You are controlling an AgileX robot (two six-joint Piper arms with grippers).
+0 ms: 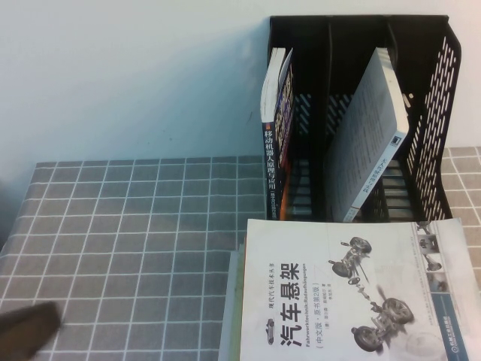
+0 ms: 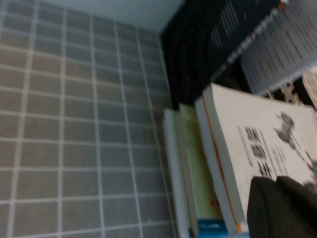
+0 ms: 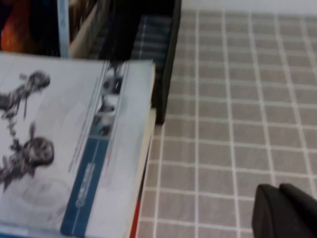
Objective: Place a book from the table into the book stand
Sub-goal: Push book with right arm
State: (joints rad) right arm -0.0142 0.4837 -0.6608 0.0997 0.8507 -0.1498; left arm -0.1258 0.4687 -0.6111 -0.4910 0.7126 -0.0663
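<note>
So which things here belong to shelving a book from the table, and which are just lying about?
Belongs to the job:
- the book, top of the stack on the table
- the book stand
- left gripper, beside the stack
- right gripper, over the cloth right of the stack

Just there:
- dark-spined book, left slot
- leaning white book, already in the stand
- stacked books underneath

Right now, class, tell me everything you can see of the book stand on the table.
The book stand is a tall black rack, plastic by its look, with upright dividers and perforated, slotted side walls. It stands on the grid-cloth table against the pale wall. Its left slot holds an upright dark-spined book; further right a white book leans tilted. The book lies flat on a stack just in front of it. The left end effector and right end effector hang well above the table, both clear of the stand.
</note>
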